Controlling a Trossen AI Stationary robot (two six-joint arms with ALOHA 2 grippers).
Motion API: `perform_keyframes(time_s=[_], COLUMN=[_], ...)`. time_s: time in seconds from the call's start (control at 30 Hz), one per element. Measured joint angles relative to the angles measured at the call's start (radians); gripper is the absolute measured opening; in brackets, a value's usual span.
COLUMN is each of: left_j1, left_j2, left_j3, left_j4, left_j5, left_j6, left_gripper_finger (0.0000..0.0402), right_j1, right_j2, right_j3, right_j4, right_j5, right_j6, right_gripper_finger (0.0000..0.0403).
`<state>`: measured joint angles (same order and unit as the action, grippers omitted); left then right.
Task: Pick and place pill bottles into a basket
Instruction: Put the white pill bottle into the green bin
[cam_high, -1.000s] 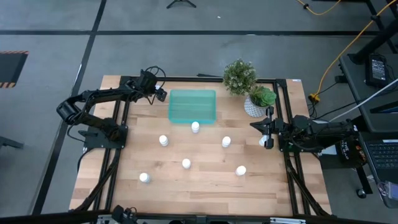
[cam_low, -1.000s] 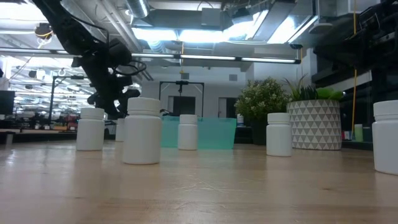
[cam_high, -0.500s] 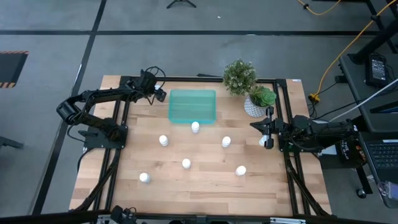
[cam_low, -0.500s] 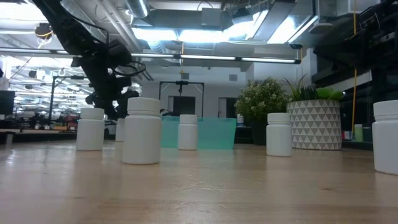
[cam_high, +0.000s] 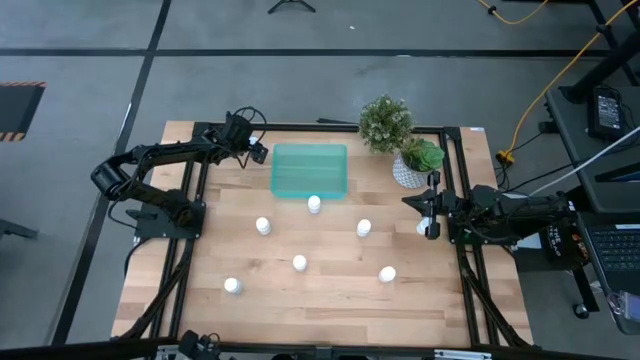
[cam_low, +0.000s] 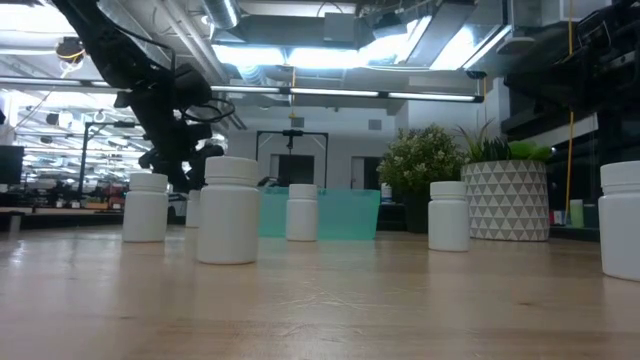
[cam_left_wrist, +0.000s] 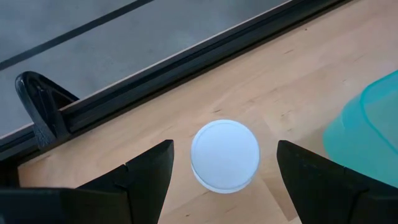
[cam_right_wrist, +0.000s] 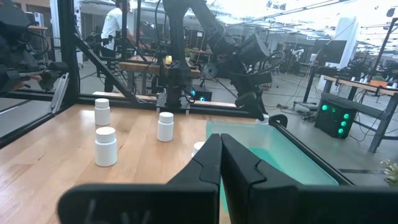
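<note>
straddling a round white pill bottle (cam_left_wrist: 225, 155), the left gripper (cam_left_wrist: 224, 171) hangs spread beside the translucent teal basket (cam_left_wrist: 373, 134).

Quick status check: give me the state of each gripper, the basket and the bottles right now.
left gripper: open, straddling a pill bottle beside the basket
right gripper: shut, empty, at the table's right edge
basket: no bottle visible inside
other pill bottles: upright on the table, outside the basket

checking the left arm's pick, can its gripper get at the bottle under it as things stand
Probably yes. The left gripper hangs open directly over the bottle, one finger on each side of the cap, nothing between them. The basket sits off to one side, clear of the fingers. The right gripper waits shut, far off.
</note>
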<state>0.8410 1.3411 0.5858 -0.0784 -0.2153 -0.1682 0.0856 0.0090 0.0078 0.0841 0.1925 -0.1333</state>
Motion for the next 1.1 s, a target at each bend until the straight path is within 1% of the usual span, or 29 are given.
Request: perform_keyframes(time_s=[0.27, 0.67, 0.77, 1.0, 1.1], left_j1=[0.000, 0.000, 0.000, 0.000, 0.000], left_j2=[0.000, 0.000, 0.000, 0.000, 0.000], left_j3=[0.000, 0.000, 0.000, 0.000, 0.000], left_j4=[0.000, -0.004, -0.009, -0.009, -0.009], left_j5=[0.000, 0.007, 0.008, 0.005, 0.005], left_j6=[0.006, 0.006, 0.006, 0.007, 0.015], left_gripper_finger=[0.0276, 0.0207, 0.0199, 0.0195, 0.0185], right_j1=[0.000, 0.000, 0.000, 0.000, 0.000], right_j2=[0.000, 0.000, 0.000, 0.000, 0.000], right_j3=[0.000, 0.000, 0.000, 0.000, 0.000], right_j4=[0.000, 0.001, 0.001, 0.001, 0.001], right_j5=[0.000, 0.000, 0.000, 0.000, 0.000], right_j6=[0.001, 0.001, 0.001, 0.001, 0.001], right_gripper_finger=[0.0010, 0.0010, 0.0010, 0.0010, 0.0010])
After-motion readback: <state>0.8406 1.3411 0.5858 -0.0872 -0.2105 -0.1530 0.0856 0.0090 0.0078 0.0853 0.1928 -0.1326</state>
